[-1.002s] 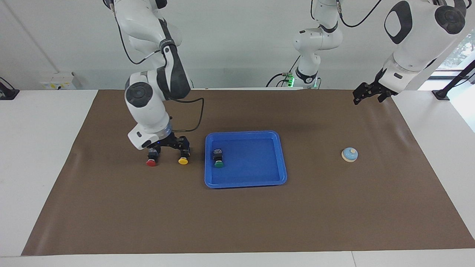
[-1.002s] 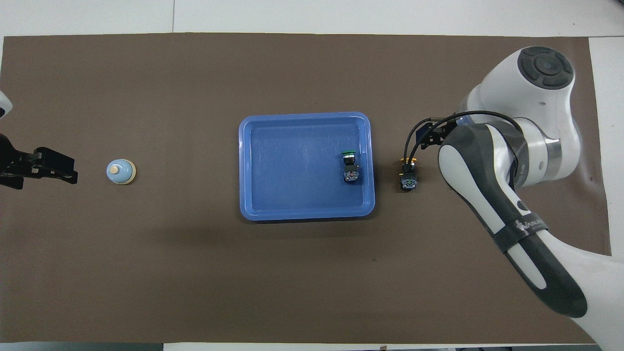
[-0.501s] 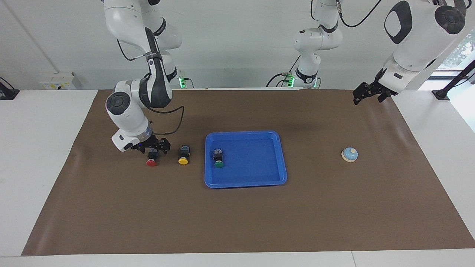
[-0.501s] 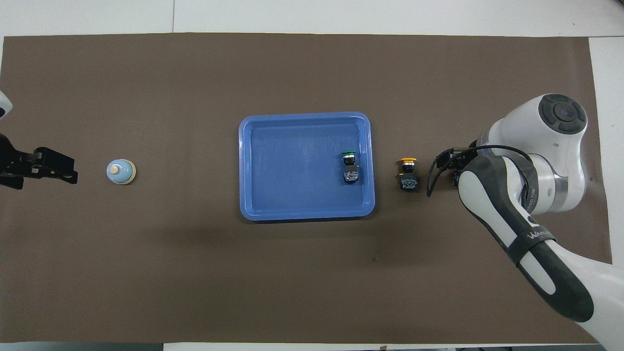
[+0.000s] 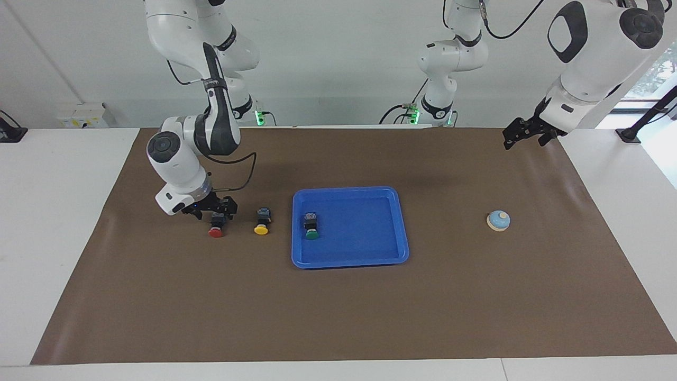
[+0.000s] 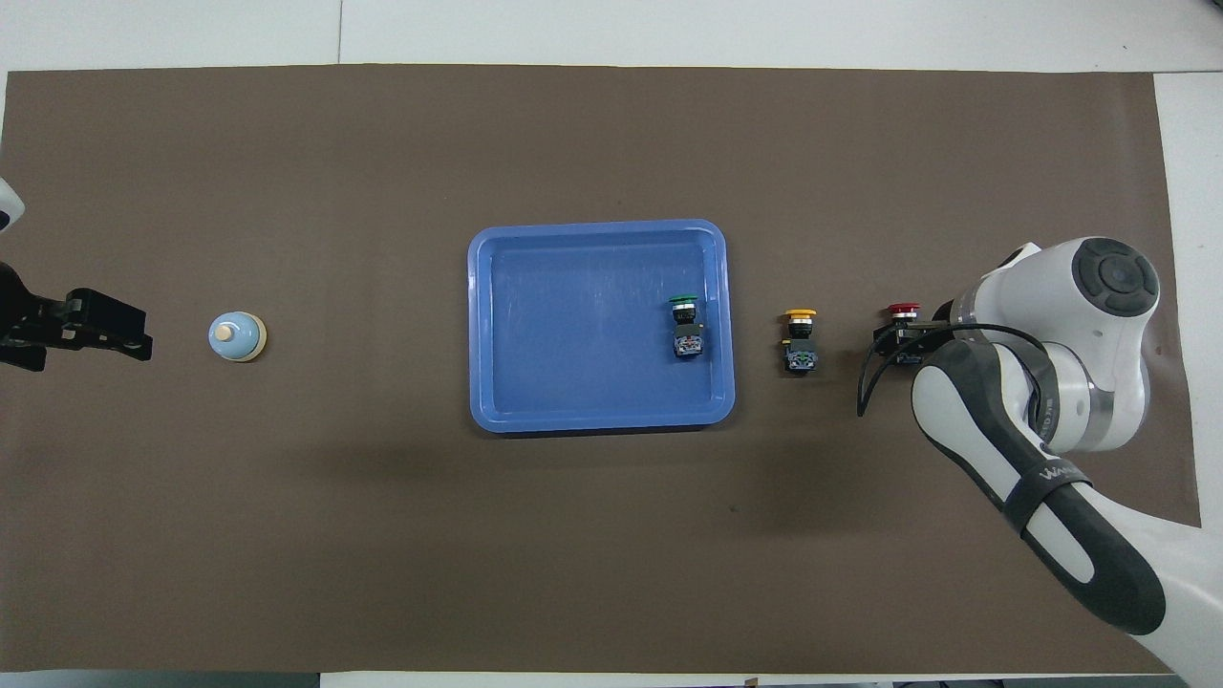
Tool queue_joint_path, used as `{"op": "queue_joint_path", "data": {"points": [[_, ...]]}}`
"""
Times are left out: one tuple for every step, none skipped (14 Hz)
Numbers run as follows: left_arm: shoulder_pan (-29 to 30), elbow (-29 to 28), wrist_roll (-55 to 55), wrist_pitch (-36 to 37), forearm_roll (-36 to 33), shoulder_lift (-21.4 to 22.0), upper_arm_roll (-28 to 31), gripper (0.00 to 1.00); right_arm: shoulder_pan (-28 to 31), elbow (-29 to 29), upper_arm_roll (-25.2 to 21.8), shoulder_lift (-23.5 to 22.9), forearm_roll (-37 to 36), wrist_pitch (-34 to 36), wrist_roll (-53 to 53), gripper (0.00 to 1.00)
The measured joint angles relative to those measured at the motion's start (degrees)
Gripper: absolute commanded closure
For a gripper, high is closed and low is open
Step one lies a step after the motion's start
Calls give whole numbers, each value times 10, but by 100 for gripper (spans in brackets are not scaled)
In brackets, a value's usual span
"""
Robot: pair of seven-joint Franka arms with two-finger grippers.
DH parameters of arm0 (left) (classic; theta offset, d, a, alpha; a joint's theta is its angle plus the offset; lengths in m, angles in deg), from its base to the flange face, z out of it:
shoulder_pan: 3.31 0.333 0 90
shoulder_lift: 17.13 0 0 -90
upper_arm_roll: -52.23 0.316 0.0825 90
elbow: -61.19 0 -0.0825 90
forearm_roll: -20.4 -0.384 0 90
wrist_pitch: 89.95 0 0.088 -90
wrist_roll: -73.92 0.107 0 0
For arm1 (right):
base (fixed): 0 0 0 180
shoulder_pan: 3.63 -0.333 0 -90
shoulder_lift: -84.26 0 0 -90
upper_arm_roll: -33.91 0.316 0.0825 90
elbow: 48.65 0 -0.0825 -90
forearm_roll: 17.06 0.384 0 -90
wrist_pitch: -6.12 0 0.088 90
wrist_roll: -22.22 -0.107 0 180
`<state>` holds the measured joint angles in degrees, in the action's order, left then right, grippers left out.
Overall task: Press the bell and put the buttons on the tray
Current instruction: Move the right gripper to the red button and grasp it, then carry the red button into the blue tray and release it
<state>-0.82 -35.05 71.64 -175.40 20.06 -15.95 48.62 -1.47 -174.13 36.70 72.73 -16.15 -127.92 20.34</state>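
Note:
A blue tray [image 5: 349, 262] [image 6: 597, 422] sits mid-mat with the green button [image 5: 311, 227] [image 6: 686, 325] lying in it, by the rim toward the right arm's end. On the mat beside that rim lie the yellow button [image 5: 262, 222] [image 6: 800, 339] and then the red button [image 5: 216, 231] [image 6: 903, 310]. My right gripper [image 5: 213, 209] [image 6: 898, 344] is low at the red button, open, a finger on either side of its black body. The light-blue bell [image 5: 498, 220] [image 6: 236, 336] stands toward the left arm's end. My left gripper [image 5: 521, 133] [image 6: 119, 330] waits open, raised beside the bell.
A brown mat [image 5: 338, 317] covers most of the white table. A third white arm [image 5: 449, 58] stands at the robots' edge, clear of the work. The right arm's elbow and forearm [image 6: 1041, 459] hang over the mat's end beside the red button.
The right gripper has come down and moved toward the right arm's end and now sits around the red button, its jaws narrowing. The left arm is unmoved.

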Motion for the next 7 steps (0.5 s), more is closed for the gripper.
{"op": "queue_joint_path", "data": {"points": [[0,0,0,0,0,0,0,0,0,0,2,0,0,0,0,79],[0,0,0,0,0,0,0,0,-1,0,3,1,1,0,0,96],[0,0,0,0,0,0,0,0,-1,0,4,2,1,0,0,100],[0,0,0,0,0,0,0,0,-2,0,4,3,1,0,-1,100],[0,0,0,0,0,0,0,0,-3,0,5,5,1,0,-3,100],[0,0,0,0,0,0,0,0,-3,3,6,6,1,0,-8,100],[0,0,0,0,0,0,0,0,-3,9,9,8,1,3,-13,100]]}}
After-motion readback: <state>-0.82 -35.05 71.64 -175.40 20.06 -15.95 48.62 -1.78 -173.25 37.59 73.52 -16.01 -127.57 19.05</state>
